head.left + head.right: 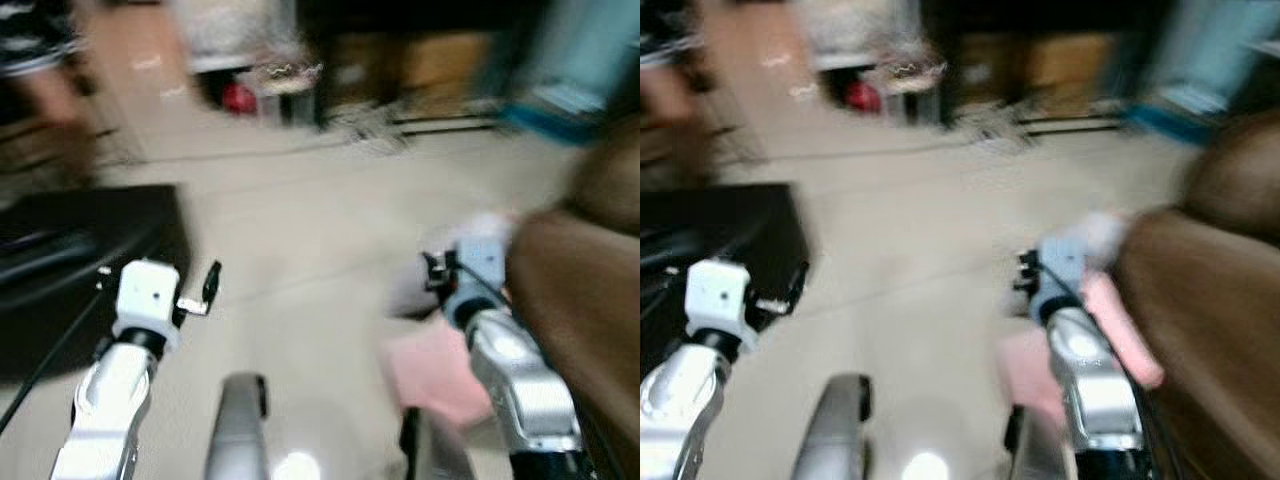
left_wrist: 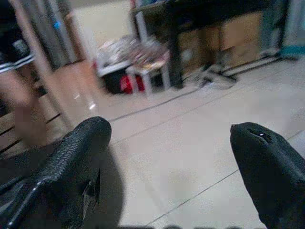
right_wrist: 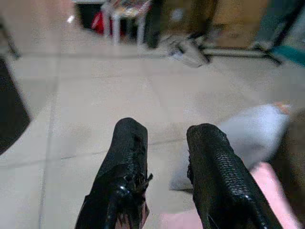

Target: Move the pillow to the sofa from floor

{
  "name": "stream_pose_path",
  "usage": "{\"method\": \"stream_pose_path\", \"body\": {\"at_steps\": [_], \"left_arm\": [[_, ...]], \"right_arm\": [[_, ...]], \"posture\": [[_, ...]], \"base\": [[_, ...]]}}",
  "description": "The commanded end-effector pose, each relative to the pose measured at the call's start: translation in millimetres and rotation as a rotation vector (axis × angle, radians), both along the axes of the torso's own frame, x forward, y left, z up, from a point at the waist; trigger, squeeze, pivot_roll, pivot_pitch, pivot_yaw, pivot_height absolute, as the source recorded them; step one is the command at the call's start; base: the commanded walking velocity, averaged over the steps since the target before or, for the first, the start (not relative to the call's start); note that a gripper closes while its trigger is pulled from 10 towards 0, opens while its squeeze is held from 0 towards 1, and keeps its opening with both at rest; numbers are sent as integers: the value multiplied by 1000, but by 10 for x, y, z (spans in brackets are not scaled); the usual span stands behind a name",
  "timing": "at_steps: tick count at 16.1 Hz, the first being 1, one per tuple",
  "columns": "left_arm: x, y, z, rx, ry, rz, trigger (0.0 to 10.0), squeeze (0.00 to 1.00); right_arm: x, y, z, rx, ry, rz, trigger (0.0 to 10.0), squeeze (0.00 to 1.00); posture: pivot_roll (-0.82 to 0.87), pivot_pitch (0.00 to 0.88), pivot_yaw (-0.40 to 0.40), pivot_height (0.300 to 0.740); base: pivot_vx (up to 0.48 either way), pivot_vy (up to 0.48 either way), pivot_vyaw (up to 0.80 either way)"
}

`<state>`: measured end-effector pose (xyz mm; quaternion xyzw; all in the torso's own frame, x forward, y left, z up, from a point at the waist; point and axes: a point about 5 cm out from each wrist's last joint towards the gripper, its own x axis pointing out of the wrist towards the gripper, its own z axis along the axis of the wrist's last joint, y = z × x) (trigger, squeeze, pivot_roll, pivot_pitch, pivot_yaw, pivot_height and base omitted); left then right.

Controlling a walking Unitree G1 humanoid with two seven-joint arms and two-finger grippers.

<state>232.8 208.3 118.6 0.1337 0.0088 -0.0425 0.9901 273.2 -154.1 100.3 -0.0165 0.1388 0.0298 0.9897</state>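
The views are blurred by motion. A pale grey-white pillow (image 3: pixel 248 133) lies on the tiled floor against the brown sofa (image 1: pixel 590 300), with a pink pillow (image 1: pixel 440 375) beside it, nearer to me. My right gripper (image 3: pixel 164 131) hangs just above and left of the pale pillow, fingers apart and nothing between them. It is raised next to the sofa's front (image 1: pixel 1200 330). My left gripper (image 2: pixel 171 129) is held out over bare floor at the left, wide open and empty, far from both pillows.
A black low piece of furniture (image 1: pixel 90 260) stands at the left, close to my left arm. A person (image 1: pixel 40 60) stands at the far left. Clutter, a small white stool (image 2: pixel 152 71) and cardboard boxes (image 2: pixel 238 33) line the back wall. Tiled floor (image 1: pixel 300 230) stretches ahead.
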Motion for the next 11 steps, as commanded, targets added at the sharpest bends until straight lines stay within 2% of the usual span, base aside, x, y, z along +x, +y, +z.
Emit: {"method": "stream_pose_path", "body": {"at_steps": [1,11], "left_arm": [[4,6,29,10,-11,-6,10000,0],[24,20,43,17,-11,-11,10000,0]], "right_arm": [[21,59,47,7,-19,11,10000,0],[17,56,22,11,-11,1,10000,0]], "posture": [[28,0,-68,556],[35,0,-73,556]], "base": [[386,0,0],[396,0,0]]}}
